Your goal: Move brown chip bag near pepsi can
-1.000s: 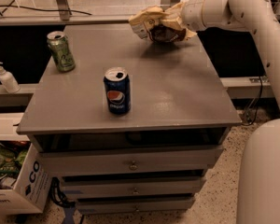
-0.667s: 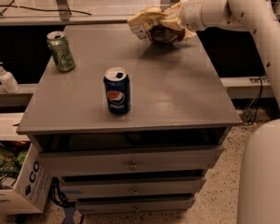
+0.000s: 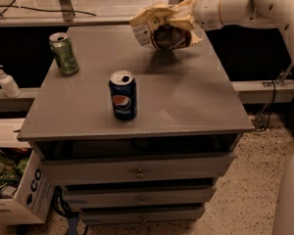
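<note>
Grey table [image 3: 186, 97] with a flat matte top, viewed from the front and slightly above; an open slot just under the top, then stacked drawers [image 3: 139, 173] with small round knobs. Pepsi can [image 3: 122, 96] upright on the front-left part of the top, logo toward the camera. Green can [image 3: 64, 54] upright near the rear left corner, well apart from the pepsi can. Brown chip bag [image 3: 159, 27] raised clear of the surface over the rear right part of the top, shadow on the grey just beneath it; crumpled, pale tan with a dark brown patch toward the camera; behind the pepsi can, off to the right in the view, and well apart from it. End effector [image 3: 186, 14] at the bag's right edge, clenched on the brown chip bag and partly hidden by its foil. White arm [image 3: 235, 4] reaching in from the upper right corner. Low pale ledge [image 3: 264, 87] running behind the table on both sides, dark recess above it; white pump bottle [image 3: 7, 81] standing on the ledge left of the table. Cardboard box [image 3: 32, 192] with black lettering on the floor at lower left, touching or just beside the table base, colourful packets inside. Speckled floor [image 3: 245, 190] at right, with a dark cable [image 3: 267, 106] hanging from the ledge toward it.
</note>
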Motion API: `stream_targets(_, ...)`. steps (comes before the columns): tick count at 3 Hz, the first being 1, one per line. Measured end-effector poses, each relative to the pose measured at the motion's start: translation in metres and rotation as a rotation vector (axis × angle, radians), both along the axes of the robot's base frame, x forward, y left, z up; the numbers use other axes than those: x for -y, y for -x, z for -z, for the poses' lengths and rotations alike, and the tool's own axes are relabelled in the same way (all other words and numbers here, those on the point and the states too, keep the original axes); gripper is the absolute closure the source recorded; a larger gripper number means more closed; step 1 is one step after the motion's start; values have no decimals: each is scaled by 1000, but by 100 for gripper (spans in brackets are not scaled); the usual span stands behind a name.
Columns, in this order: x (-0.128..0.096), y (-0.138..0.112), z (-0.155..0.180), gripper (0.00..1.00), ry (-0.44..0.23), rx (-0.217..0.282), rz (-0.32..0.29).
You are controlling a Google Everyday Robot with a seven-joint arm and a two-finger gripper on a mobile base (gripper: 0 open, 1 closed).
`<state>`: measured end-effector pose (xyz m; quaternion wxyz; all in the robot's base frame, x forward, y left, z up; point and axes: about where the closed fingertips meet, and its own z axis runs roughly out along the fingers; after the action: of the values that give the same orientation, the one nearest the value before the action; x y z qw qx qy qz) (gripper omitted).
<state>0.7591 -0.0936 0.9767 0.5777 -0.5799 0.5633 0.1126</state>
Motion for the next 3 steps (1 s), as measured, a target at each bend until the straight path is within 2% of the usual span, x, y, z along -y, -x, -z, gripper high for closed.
stream_targets(1,11,35,-9,100,-32,-46,-39)
stream_targets(2,29,60,-9,100,-55,-127,-98)
stream_targets(3,23,75,-3,100,-26,-157,-159)
